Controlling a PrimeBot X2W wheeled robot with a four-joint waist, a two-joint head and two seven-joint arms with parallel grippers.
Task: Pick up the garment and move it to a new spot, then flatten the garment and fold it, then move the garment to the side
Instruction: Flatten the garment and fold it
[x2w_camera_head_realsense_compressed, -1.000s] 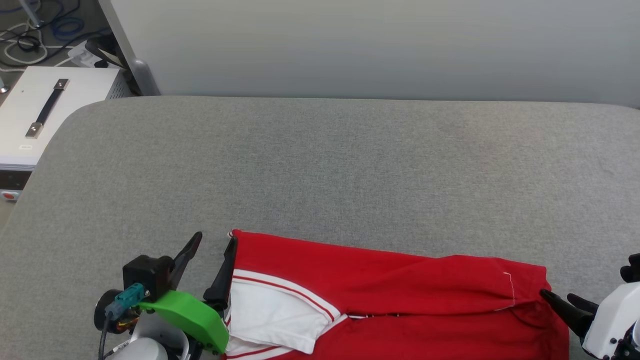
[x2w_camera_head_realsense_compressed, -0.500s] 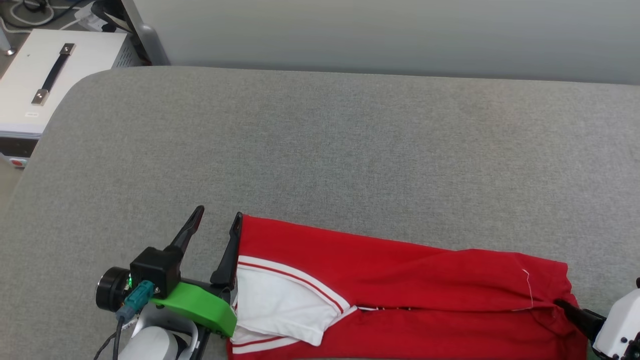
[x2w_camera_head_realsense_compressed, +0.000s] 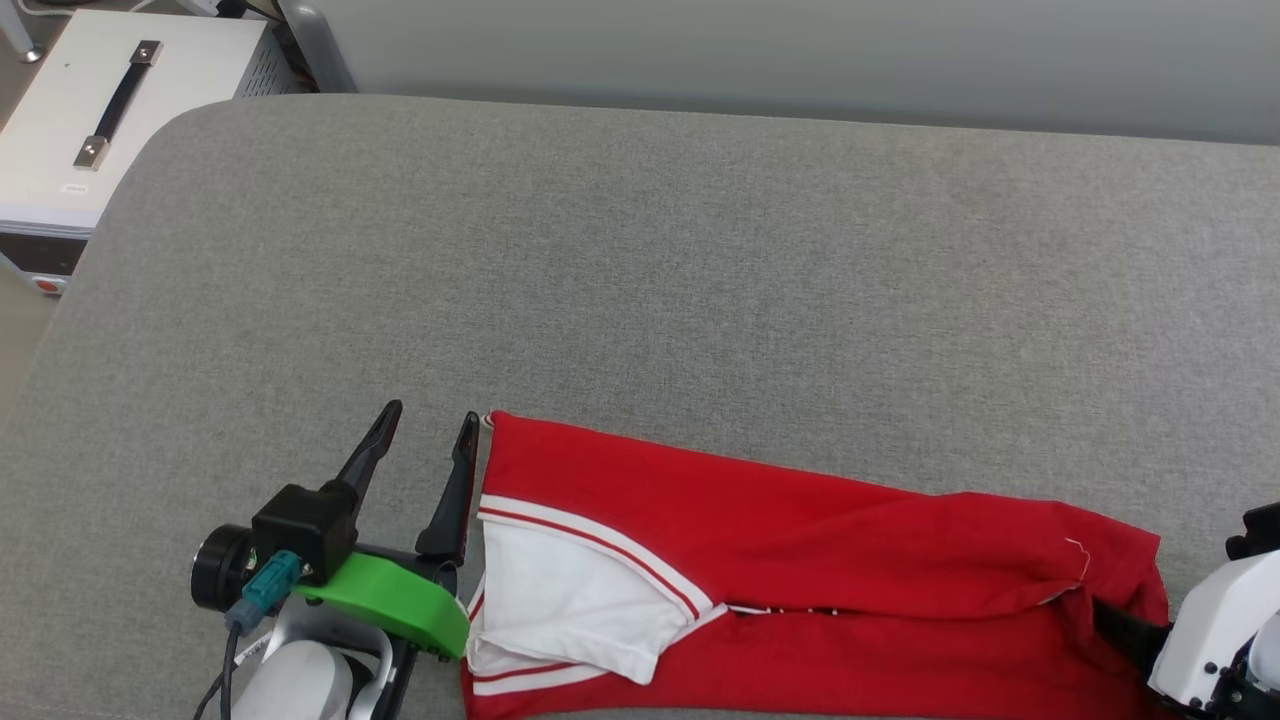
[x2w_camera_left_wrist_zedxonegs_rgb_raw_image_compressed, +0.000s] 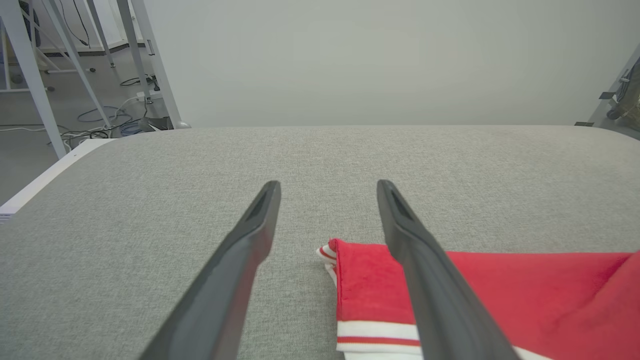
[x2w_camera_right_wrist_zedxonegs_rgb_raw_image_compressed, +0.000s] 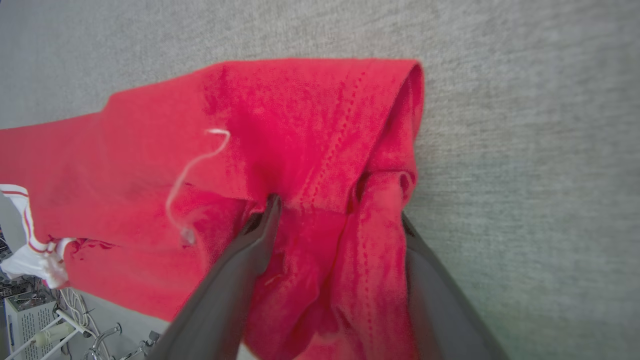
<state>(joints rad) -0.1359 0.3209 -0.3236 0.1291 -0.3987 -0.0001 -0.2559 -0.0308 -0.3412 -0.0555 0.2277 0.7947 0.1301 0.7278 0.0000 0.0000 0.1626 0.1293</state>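
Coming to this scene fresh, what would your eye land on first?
The bright red-and-white garment, lying along the near edge of the grey table. The open left gripper stands at its left end, and the right gripper has its spread fingers among the folds at the right end.

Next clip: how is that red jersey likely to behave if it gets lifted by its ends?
Probably floppy: the red jersey lies folded in soft creases, so its middle would likely sag. It looks thin and light; cloth bunches loosely between the fingers of the right gripper. Pushed across the grey fabric surface, it would likely wrinkle rather than slide cleanly.
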